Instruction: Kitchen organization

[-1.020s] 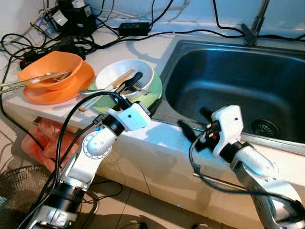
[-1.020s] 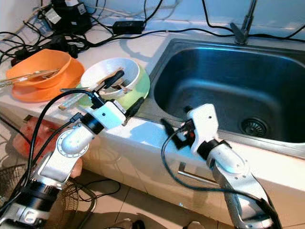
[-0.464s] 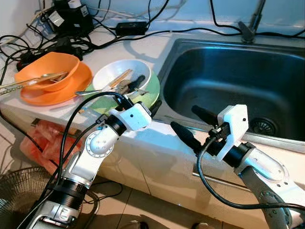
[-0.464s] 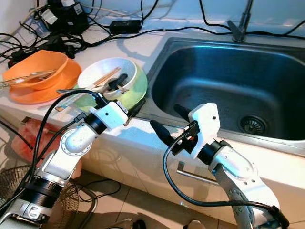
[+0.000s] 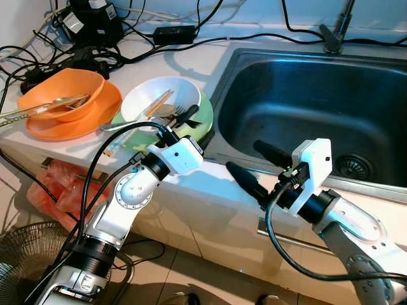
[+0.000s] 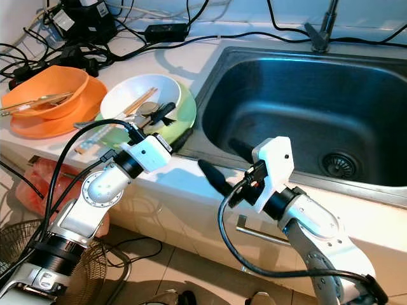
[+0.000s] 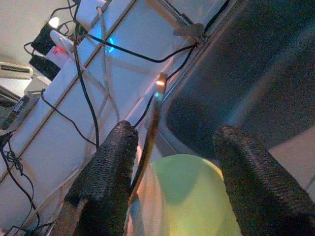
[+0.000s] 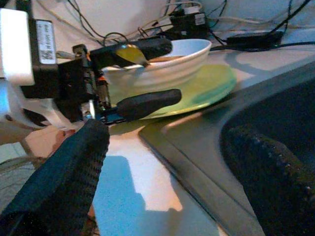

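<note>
White countertop point(image 5: 210, 184) up front, with the right gripper point(image 5: 257, 166) hanging over its edge by the sink point(image 5: 305, 101), fingers spread wide and holding nothing. Left gripper point(image 6: 170, 125) straddles the rim of the green plate point(image 5: 205, 117), fingers apart too. White bowl point(image 5: 146, 98) with chopsticks point(image 5: 158, 103) sits on that plate, orange bowl point(image 5: 60, 89) farther left.

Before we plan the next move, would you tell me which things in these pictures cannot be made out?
- Green plate: mostly hidden under the white bowl in the head views.
- Chopsticks and spoon in that bowl: partly covered by the left gripper.
- Tap: cut off by the top edge.
- Left wrist view: bowl contents unreadable.
</note>
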Controlling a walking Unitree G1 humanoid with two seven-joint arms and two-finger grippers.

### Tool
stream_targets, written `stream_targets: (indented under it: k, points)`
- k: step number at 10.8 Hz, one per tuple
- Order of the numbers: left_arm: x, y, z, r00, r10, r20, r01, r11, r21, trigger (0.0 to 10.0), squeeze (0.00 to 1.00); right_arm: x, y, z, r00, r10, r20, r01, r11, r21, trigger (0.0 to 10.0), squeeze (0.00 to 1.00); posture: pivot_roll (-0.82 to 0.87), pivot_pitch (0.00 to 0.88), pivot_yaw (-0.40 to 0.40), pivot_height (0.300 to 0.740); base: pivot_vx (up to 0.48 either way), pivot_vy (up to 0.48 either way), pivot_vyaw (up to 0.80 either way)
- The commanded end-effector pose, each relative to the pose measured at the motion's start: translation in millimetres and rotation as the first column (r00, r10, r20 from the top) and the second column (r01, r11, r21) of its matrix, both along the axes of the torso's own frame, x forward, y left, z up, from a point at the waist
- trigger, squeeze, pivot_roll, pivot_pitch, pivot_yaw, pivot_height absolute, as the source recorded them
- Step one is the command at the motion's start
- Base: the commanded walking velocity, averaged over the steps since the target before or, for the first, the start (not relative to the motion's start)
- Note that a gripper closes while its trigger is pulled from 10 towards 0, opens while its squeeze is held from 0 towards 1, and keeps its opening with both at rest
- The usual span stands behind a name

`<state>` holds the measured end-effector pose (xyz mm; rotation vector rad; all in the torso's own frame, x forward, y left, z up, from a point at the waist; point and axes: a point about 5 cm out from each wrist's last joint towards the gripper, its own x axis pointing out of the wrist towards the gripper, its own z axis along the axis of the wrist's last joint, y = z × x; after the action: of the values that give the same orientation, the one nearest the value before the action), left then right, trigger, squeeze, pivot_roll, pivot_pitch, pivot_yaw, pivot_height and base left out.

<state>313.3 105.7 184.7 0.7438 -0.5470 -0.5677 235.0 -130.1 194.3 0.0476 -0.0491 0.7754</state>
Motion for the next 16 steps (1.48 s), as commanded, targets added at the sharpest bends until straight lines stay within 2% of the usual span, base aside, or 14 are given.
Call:
stream_targets:
  k: [1,10,16]
  points:
    - [0.8,1.6,-4,1.000,-0.006,-0.020,0.006,1.000,0.010,0.0,0.00,-4.7,1.6,4,0.999,0.033,0.008,-0.033,0.999,0.010,10.0,0.00,-0.03,0.142,0.160,0.740,0.000,0.000,0.00]
    - [-1.6,5.5,6,0.999,0.001,0.047,0.000,1.000,-0.014,0.0,0.00,-1.9,2.1,4,1.000,0.019,0.014,-0.019,1.000,0.004,10.0,0.00,-0.02,0.135,0.152,0.740,0.000,0.000,0.00]
    - [2.4,11.7,23,0.993,0.028,0.116,-0.024,0.999,-0.030,0.0,0.00,2.1,0.9,4,1.000,-0.013,0.024,0.013,1.000,0.009,10.0,0.00,-0.01,0.135,0.147,0.740,0.000,0.000,0.00]
